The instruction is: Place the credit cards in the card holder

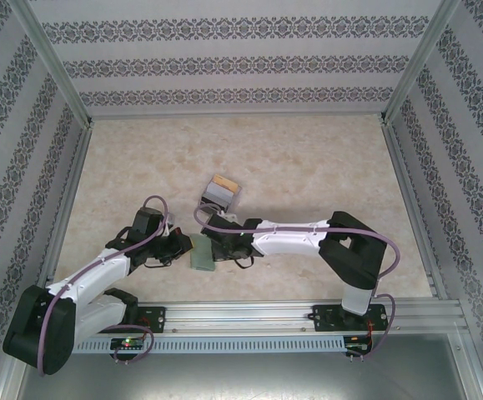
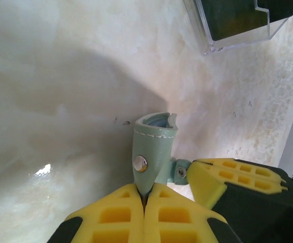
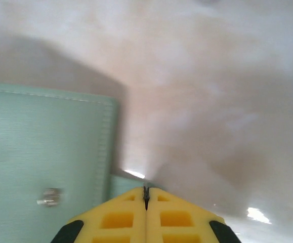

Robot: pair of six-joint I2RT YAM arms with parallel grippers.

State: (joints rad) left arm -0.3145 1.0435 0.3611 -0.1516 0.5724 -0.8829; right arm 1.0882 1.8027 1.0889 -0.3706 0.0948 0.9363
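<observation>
Left fingers (image 2: 111,215) pinch the sage-green card holder (image 2: 154,147) by one flap. Right fingers (image 3: 176,217), just beside, are pressed closed, tips touching its snap tab (image 2: 179,172).

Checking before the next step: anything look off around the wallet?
Yes. The card holder is pinched by one flap in the shut left gripper, and that flap is curved. The right gripper is shut at its edge; whether it grips is unclear.
</observation>
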